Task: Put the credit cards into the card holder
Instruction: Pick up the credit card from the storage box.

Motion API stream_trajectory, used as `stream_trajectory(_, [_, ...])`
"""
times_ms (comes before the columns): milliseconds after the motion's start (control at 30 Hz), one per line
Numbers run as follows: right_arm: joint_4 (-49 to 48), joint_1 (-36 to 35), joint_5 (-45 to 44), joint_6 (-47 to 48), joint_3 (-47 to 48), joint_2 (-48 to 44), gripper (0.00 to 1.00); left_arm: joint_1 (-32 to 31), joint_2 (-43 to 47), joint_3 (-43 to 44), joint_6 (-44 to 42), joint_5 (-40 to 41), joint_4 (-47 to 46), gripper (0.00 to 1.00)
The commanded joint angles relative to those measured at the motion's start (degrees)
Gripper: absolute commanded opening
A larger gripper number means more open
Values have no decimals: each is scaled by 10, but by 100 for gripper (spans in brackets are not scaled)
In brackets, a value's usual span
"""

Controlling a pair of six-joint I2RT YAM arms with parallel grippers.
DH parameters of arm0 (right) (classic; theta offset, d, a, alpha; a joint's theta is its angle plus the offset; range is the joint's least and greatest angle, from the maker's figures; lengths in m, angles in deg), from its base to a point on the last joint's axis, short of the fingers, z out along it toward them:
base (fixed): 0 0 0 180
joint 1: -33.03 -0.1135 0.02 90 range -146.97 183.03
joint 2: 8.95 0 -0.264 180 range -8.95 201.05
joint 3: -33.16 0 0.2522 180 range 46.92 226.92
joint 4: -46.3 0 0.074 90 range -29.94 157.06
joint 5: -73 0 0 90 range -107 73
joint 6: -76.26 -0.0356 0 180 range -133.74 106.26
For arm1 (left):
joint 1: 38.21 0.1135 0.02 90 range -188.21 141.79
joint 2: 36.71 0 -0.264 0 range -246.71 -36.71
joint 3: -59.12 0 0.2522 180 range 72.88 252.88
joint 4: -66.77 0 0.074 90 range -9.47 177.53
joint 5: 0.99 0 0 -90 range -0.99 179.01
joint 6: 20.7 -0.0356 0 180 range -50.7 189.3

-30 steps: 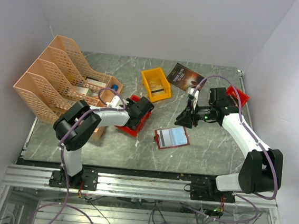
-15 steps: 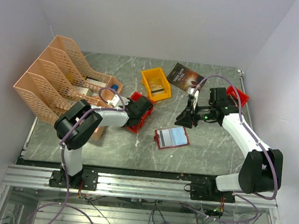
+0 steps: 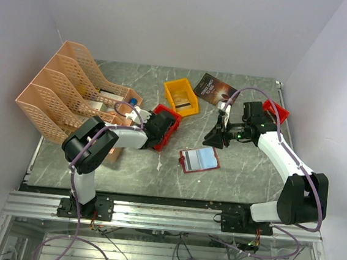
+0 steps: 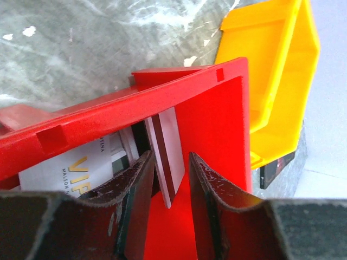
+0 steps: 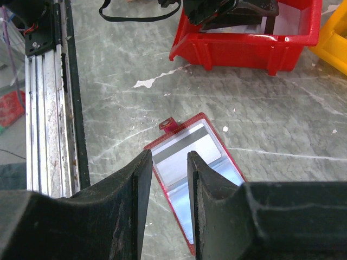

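Observation:
The card holder [image 3: 199,159] lies open on the table, dark red with pale bluish pockets and one striped card in a pocket [image 5: 187,142]. My right gripper [image 3: 213,139] hovers above it [image 5: 167,157], open and empty. My left gripper [image 3: 161,126] reaches into a red bin [image 3: 173,119]. In the left wrist view its open fingers [image 4: 171,162] straddle a pale credit card with a dark stripe [image 4: 168,138] that stands on edge, close to the left finger. A white card with gold print [image 4: 70,165] lies to the left of it in the bin [image 4: 108,116].
A yellow bin [image 3: 181,97] stands just behind the red bin. A dark booklet [image 3: 214,88] lies at the back. An orange file rack [image 3: 67,89] fills the left side. Another red bin [image 3: 278,109] sits behind the right arm. A metal rail [image 5: 46,97] edges the table.
My left gripper has moved a little farther back inside the red bin, and the bin has shifted with it. The right arm has not moved.

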State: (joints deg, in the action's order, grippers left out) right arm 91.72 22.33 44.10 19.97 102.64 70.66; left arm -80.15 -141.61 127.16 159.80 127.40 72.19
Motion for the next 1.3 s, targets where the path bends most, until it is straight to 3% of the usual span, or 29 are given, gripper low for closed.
stream_trajectory(0, [10, 3, 9, 8, 14, 4, 32, 6, 19, -4, -31, 9, -62, 42])
stream_trajectory(200, [11, 3, 9, 8, 14, 6, 32, 12, 6, -16, -61, -1, -134, 42])
stream_trajectory(500, [12, 3, 9, 9, 14, 9, 32, 23, -30, 2, -65, -23, -143, 42])
stream_trajectory(867, [15, 3, 9, 11, 14, 13, 33, 31, -50, 12, -37, -37, -104, 43])
stream_trajectory(1200, [16, 2, 9, 13, 14, 12, 33, 36, -89, 58, -38, -36, -82, 39])
stream_trajectory(1267, [17, 3, 9, 14, 14, 11, 33, 36, -94, 57, -38, -39, -83, 34])
